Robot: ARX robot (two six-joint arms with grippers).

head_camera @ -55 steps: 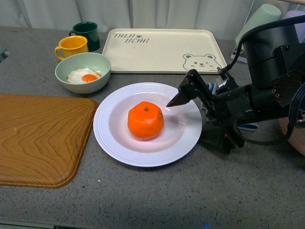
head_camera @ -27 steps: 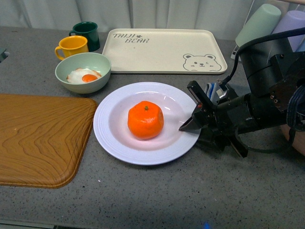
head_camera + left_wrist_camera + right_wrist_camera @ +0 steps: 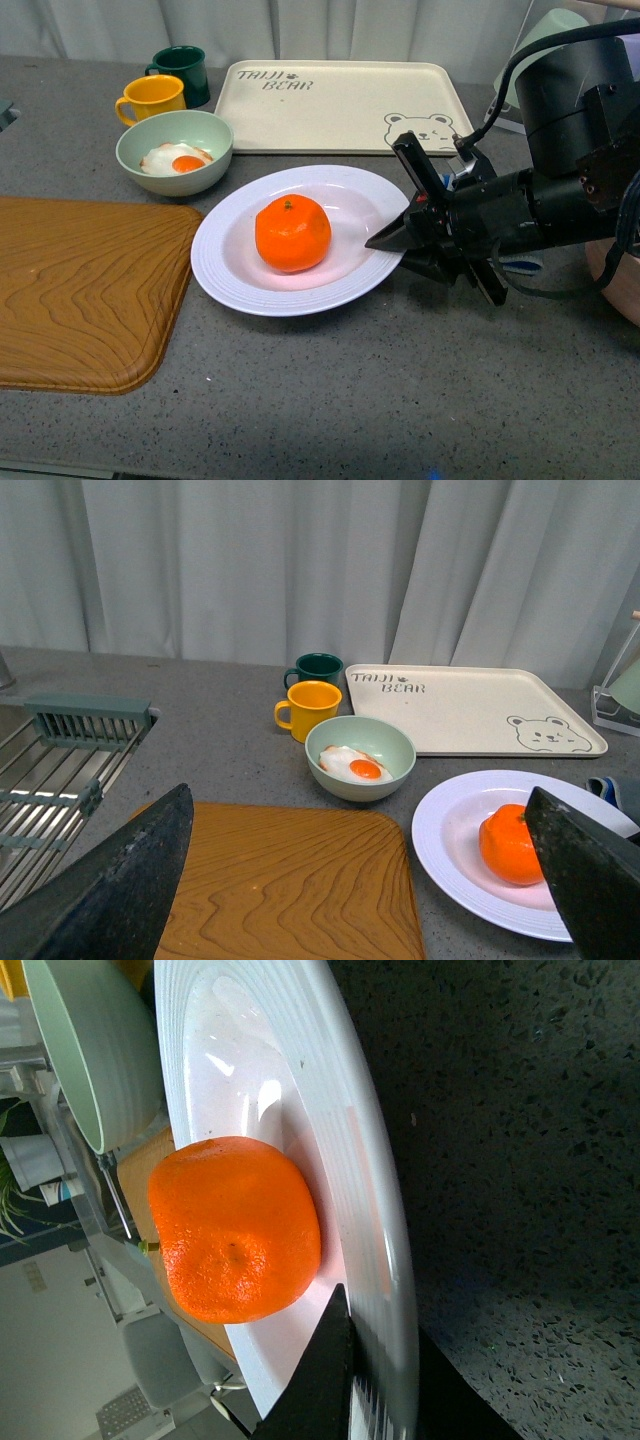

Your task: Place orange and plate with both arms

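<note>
From the front, the white plate [image 3: 238, 285] sits on the grey counter between the wooden board [image 3: 90, 290] and the right gripper [image 3: 386, 250], with the orange [image 3: 292, 232] resting loose in its well. The plate looks stiff, glossy and likely breakable. The round fruit will probably roll if the plate tips, so the plate wants to be carried level. The wide ridged rim is the sensible place to take hold. The right gripper is there already, closed narrow on the rim's edge, with one finger over it and the other under. Whether that edge is lifted off the counter cannot be told. The left arm is out of this view.

In the left wrist view, the left gripper [image 3: 357, 790] hangs wide apart and empty, well back from the plate [image 3: 440, 845] and the orange [image 3: 512, 842].

In the right wrist view, a dark finger [image 3: 325, 1380] lies across the ridged rim [image 3: 370, 1190]. The orange [image 3: 235, 1228] sits just beyond it, not touching the finger.
</note>
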